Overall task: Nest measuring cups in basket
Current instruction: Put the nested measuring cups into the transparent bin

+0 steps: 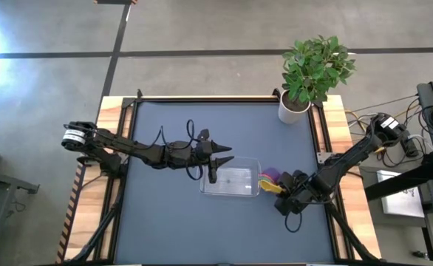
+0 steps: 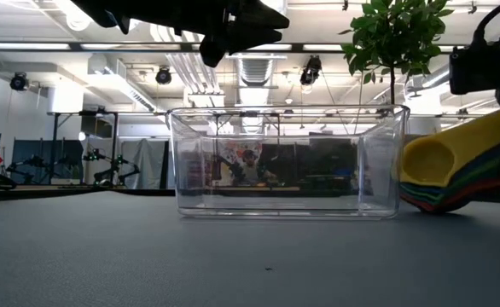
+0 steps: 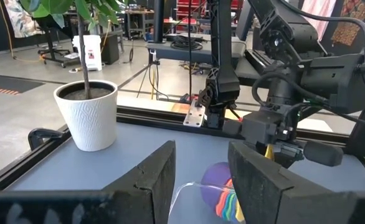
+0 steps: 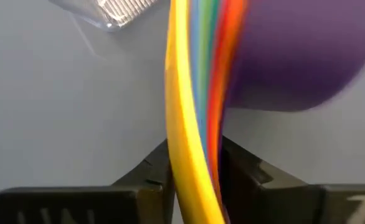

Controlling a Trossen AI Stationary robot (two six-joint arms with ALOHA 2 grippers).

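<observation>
The measuring cups are nested in one stack, yellow innermost and purple outermost, just right of the basket. The basket is a clear rectangular tray standing on its base at mid-table. In the low view the cup stack lies tipped, its mouth toward the basket. My right gripper is shut on the stack's handles. My left gripper hovers open above the basket's left end, and its wrist view shows the cups beyond its fingers. My right gripper pinches the stacked flat handles between its two fingers, across their flat faces, coming from the table's right. The bowls stick out beyond the fingertips toward the basket, tipped on their side. Whether the lowest rim touches the table I cannot tell.
A white plant pot with a leafy plant stands at the table's far right corner. A raised dark rail borders the mat. Open mat lies on the near side of the basket and at the far left.
</observation>
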